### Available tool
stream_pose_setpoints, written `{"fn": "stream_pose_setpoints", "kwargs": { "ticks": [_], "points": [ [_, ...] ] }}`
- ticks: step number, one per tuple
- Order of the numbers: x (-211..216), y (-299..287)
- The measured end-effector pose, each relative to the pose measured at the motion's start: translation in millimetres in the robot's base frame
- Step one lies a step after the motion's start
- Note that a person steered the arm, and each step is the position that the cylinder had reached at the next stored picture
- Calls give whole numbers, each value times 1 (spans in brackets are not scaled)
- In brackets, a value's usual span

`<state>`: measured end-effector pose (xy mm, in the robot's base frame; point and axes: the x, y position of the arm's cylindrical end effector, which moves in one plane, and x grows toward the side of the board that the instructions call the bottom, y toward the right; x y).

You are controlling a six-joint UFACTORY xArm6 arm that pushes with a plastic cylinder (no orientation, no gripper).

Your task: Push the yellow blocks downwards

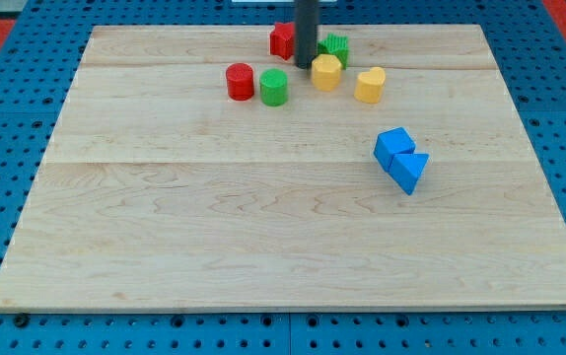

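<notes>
Rod down at the view's top with my tip (304, 65) just left of the yellow hexagonal block (326, 72), yellow heart-shaped block (370, 85) to its right on the bench (214, 247), red cylinder (240, 81) and green cylinder (273, 87) leftward, no pincer fitted, no readable writing anywhere

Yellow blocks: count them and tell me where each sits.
2. One yellow hexagonal block sits just right of my tip near the view's top; a yellow heart-shaped block lies further right. None seems hidden.
</notes>
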<state>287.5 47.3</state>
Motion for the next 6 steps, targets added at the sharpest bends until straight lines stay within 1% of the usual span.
{"fn": "stream_pose_setpoints", "kwargs": {
  "ticks": [1, 2, 3, 4, 5, 6],
  "points": [
    [34, 64],
    [17, 61],
    [-1, 83],
    [32, 122],
    [79, 120],
    [42, 116]
  ]
}}
